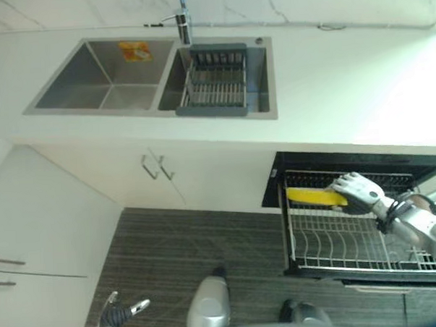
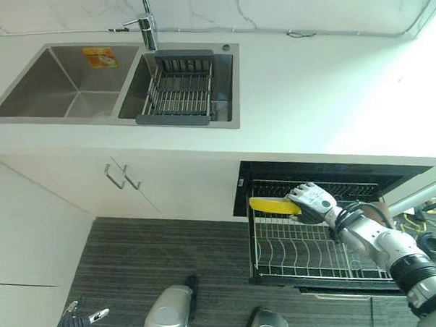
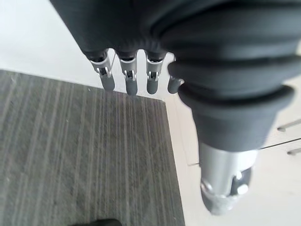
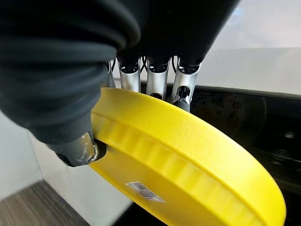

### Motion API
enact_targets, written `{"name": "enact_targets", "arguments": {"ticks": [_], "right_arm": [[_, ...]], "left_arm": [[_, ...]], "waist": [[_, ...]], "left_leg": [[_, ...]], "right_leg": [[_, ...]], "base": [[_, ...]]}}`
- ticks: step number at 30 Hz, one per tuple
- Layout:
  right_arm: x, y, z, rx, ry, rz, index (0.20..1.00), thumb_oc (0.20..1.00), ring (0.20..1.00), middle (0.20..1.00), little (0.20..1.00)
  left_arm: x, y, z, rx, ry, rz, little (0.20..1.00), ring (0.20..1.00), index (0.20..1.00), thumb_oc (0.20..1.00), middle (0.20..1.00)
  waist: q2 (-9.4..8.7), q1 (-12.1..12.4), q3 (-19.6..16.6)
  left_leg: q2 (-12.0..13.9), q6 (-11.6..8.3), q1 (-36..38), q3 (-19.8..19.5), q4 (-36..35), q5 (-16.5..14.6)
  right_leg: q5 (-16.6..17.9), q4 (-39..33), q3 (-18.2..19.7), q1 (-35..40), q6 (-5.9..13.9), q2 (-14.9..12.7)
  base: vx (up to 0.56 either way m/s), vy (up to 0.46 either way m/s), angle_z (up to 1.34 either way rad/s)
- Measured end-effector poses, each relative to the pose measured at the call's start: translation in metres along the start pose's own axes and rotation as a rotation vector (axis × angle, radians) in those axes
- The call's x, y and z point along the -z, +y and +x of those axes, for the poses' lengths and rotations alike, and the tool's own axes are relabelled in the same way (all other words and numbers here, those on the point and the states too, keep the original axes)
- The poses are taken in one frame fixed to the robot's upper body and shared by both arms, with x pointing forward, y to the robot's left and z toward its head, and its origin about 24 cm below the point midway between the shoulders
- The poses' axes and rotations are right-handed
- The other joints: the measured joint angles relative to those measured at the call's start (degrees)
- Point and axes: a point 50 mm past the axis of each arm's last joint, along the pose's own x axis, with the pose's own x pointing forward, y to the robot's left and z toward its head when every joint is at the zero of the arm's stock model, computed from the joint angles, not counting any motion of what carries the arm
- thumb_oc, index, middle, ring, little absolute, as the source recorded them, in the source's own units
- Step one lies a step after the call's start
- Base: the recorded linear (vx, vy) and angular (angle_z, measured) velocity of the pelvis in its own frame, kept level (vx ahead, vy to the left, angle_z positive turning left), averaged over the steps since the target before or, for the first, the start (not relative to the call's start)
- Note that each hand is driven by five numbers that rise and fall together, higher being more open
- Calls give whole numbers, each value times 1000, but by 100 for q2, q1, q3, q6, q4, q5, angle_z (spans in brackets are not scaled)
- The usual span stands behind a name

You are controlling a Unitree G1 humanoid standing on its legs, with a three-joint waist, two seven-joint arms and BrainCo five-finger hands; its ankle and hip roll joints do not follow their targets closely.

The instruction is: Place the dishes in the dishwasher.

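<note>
The right hand (image 2: 315, 200) pinches a yellow plate (image 2: 274, 205) by its rim over the pulled-out dishwasher rack (image 2: 309, 254) (left hand (image 1: 116, 315) hangs relaxed, empty), so a shallow hold could let it tip and miss the tines

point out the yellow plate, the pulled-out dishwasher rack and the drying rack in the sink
yellow plate (image 2: 272, 205), right eye view, on its rim.
dishwasher rack (image 2: 302, 255), right eye view, on its wire floor.
drying rack (image 2: 177, 93), right eye view, on its middle bars.
</note>
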Motion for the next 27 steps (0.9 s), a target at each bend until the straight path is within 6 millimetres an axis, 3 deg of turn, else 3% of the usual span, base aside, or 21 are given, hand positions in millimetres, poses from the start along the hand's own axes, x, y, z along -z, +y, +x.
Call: {"name": "enact_targets", "arguments": {"ticks": [4,8,14,17,18,23,27], "right_arm": [[23,-9,-13,-16,80,-80,200,200,200,200,200],[38,-24,-14,2,116,-135,200,200,200,200,200],[54,-33,-12,-28,142,-229,200,200,200,200,200],[59,-48,-1,1,150,-273,200,200,200,200,200],[61,-57,3,32,162,-293,200,200,200,200,200],[67,-73,13,85,209,-357,200,200,200,200,200],[95,-91,9,167,428,-441,200,200,200,200,200]], "left_arm": [[1,1,-2,4,-4,-3,1000,1000,1000,1000,1000],[-15,-2,0,19,-72,-15,1000,1000,1000,1000,1000],[-38,1,3,39,-160,-15,1000,1000,1000,1000,1000],[-37,3,3,40,-148,-28,1000,1000,1000,1000,1000],[-32,5,1,38,-131,-33,1000,1000,1000,1000,1000],[-41,1,3,62,-164,-45,1000,1000,1000,1000,1000],[-51,-7,3,97,-198,-58,1000,1000,1000,1000,1000]], "waist": [[33,-24,78],[151,-98,344],[237,-122,811],[244,-140,932],[361,-119,948],[433,-51,1006],[480,70,1073]], "left_leg": [[17,7,-430,29,627,-225],[94,13,-1175,50,1579,-488],[131,24,-1936,95,2234,-558],[152,51,-2066,180,2397,-575],[215,-23,-2033,75,2460,-691],[99,89,-2238,139,2410,-624],[101,55,-2613,124,2436,-505]], "right_leg": [[-270,682,116,-470,-34,-83],[-645,1774,279,-1283,-140,-215],[-802,2790,505,-2234,-260,-365],[-757,2873,538,-2460,-359,-516],[-706,2909,513,-2531,-298,-533],[-572,2816,582,-2740,-213,-624],[-523,2887,581,-3131,-161,-631]], "base": [[-26,20,-3],[-93,38,-2],[-103,8,-2],[-78,45,-5],[-108,53,-12],[-135,27,1],[-166,32,2]]}}
